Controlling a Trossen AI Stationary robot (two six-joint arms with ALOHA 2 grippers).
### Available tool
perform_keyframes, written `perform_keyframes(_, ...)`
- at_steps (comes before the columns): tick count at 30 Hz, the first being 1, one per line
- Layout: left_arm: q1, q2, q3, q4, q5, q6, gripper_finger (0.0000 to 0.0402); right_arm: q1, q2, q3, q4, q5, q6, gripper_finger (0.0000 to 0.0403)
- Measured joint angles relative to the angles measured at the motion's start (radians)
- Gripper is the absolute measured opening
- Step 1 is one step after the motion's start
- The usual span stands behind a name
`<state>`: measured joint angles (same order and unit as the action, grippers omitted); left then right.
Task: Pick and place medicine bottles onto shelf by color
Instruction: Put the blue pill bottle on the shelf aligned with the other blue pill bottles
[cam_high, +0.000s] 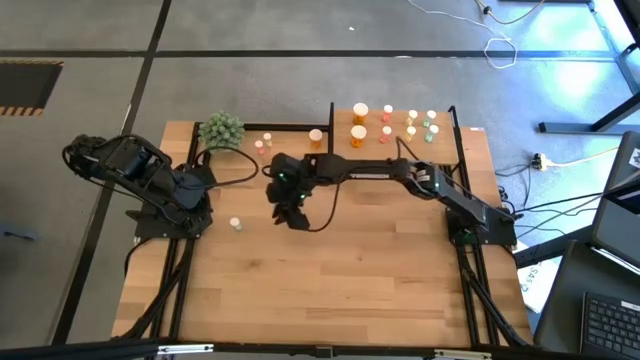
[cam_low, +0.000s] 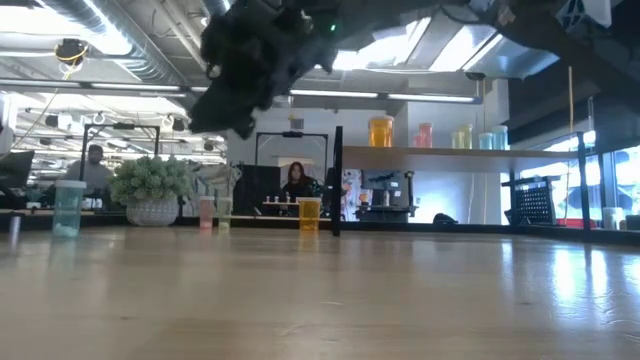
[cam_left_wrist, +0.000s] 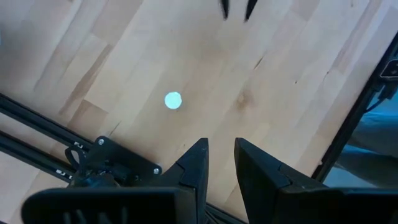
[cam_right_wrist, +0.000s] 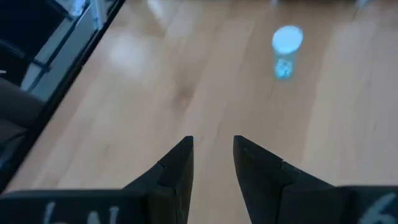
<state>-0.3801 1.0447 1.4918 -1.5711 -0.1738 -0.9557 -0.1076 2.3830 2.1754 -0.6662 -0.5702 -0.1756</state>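
Note:
One green medicine bottle with a pale cap stands upright by itself on the tabletop; it also shows in the right wrist view and the low view. My right gripper hangs open above the table to its right, with nothing between its fingers. My left gripper waits open and raised by its base, looking down on the bottle's cap. The shelf at the far right carries orange, pink, yellow and green bottles, sorted by colour.
A green plant ball in a pot stands at the far left. An orange bottle and a pink and a pale yellow-green one stand on the table left of the shelf's black post. Bare wood stretches across the near half.

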Motion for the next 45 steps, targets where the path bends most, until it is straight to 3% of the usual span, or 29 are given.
perform_keyframes(14,-0.001,0.0,0.0,0.0,-0.05,0.052,0.0072,0.007,-0.283,0.0,-0.442,0.067,0.029,0.0116)
perform_keyframes(28,-0.001,0.0,0.0,0.0,-0.08,0.051,0.0072,0.113,-0.556,0.0,-0.623,0.488,0.146,0.0116)
perform_keyframes(31,-0.001,0.0,0.0,0.0,-0.092,0.043,0.0072,0.136,-0.609,0.0,-0.62,0.539,0.151,0.0116)
perform_keyframes(40,-0.001,0.002,0.0,0.0,-0.097,0.002,0.0072,0.175,-0.747,0.0,-0.644,0.559,0.173,0.0116)
perform_keyframes(45,-0.001,0.002,0.0,0.0,-0.096,-0.011,0.0072,0.203,-0.818,-0.001,-0.714,0.736,0.236,0.0116)
